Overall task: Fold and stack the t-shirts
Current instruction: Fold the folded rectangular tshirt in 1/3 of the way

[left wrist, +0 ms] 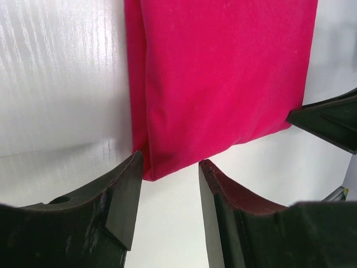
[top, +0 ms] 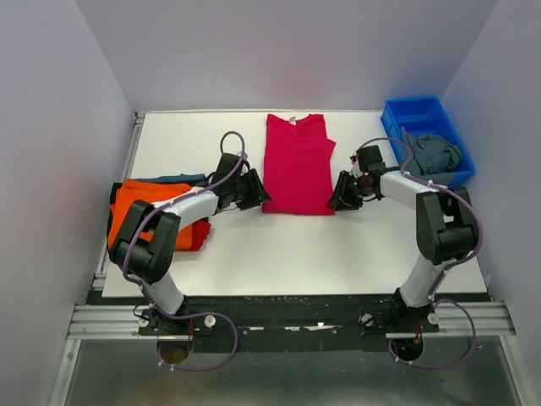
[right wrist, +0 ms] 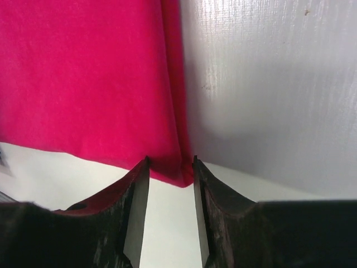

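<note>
A crimson-pink t-shirt [top: 296,165] lies flat in the middle of the table, folded into a long strip with its collar at the far end. My left gripper [top: 258,196] is at its near left corner. In the left wrist view the gripper [left wrist: 170,164] stands open, and the t-shirt's corner [left wrist: 149,170] lies just between the fingertips, touching neither. My right gripper [top: 338,200] is at the near right corner. In the right wrist view it [right wrist: 170,162] is open too, narrower, with the cloth's corner [right wrist: 179,177] in the gap between its fingers.
A pile of folded orange, red and blue tees [top: 148,211] lies at the left under my left arm. A blue plastic bin [top: 414,114] at the far right holds a crumpled grey-blue tee [top: 435,154]. White walls close in the table.
</note>
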`<state>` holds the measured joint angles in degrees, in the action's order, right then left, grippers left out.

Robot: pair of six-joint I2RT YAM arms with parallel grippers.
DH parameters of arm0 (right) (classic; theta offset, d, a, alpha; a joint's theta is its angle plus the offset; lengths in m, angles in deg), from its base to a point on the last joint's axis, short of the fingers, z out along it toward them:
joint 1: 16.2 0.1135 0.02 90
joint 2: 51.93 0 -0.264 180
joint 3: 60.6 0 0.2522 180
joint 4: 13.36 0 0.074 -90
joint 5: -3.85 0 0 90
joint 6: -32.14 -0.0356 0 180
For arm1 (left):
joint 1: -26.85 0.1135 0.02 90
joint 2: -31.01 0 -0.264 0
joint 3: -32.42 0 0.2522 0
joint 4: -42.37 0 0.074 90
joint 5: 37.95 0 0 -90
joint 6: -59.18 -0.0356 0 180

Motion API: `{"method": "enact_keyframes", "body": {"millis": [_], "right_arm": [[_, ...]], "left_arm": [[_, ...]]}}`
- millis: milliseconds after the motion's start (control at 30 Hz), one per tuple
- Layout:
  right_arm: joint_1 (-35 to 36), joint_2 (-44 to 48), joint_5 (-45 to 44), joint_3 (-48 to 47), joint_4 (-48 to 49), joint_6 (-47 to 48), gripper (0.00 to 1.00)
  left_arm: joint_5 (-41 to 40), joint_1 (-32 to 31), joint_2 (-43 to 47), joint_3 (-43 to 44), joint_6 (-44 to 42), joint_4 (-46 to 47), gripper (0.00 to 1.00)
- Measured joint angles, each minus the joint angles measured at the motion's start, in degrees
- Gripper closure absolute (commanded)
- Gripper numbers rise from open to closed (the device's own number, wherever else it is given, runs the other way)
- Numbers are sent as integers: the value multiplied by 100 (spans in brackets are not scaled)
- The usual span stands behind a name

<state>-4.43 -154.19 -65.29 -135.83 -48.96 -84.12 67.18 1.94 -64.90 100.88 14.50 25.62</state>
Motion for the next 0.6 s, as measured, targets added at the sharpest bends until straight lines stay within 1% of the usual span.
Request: {"method": "enact_keyframes", "body": {"millis": [33,100,167,200,233,300,367,400,600], "right_arm": [[20,-33,2,-9,9,7,68],[31,-59,7,-9,15,28,76],[44,-59,7,-9,26,42,88],[52,-59,7,-9,33,42,95],[55,-59,9,-9,39,48,99],[55,-59,24,-7,46,46,99],[55,-59,37,9,72,35,99],[55,-59,42,28,87,33,99],[55,-59,13,282,153,-72,99]], "left_arm": [[0,-7,-2,-13,-9,0,50],[0,-11,-22,-55,-31,0,52],[0,-22,-66,-105,-55,4,58],[2,-24,-94,-125,-55,2,59],[4,-28,-153,-140,-74,4,63],[7,-35,-258,-155,-96,11,76],[11,-35,-334,-177,-111,20,96],[13,-35,-369,-195,-98,33,100],[11,-37,-422,-289,-133,109,100]]}}
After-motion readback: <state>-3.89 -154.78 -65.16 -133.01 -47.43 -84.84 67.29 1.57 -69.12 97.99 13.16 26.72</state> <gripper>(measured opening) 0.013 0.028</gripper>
